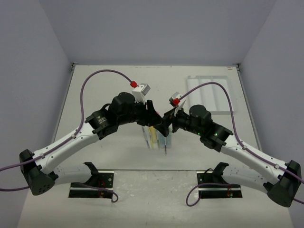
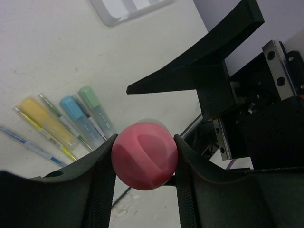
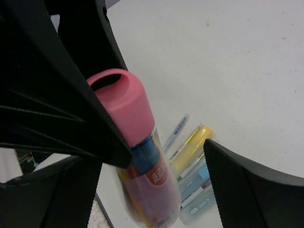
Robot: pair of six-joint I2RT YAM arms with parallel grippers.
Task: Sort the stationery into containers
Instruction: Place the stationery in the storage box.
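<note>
Your left pincer (image 2: 145,140) is closed on the pink-capped tube (image 3: 126,109) at its cap and holds it above the surface (image 2: 71,52). Your right pincer (image 3: 145,161) stands wide on both sides of the tube body and does not grip it yet. The yellow highlighter (image 2: 45,121), blue highlighter (image 2: 78,116), green highlighter (image 2: 97,111) and thin pens (image 2: 33,147) lie together on the surface. The white tray (image 1: 211,90), well apart from them, shows no item inside. I judge that the sorting is only beginning.

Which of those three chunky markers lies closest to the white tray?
The green marker, at the row's end toward the tray; the blue marker and yellow marker lie farther off.
</note>
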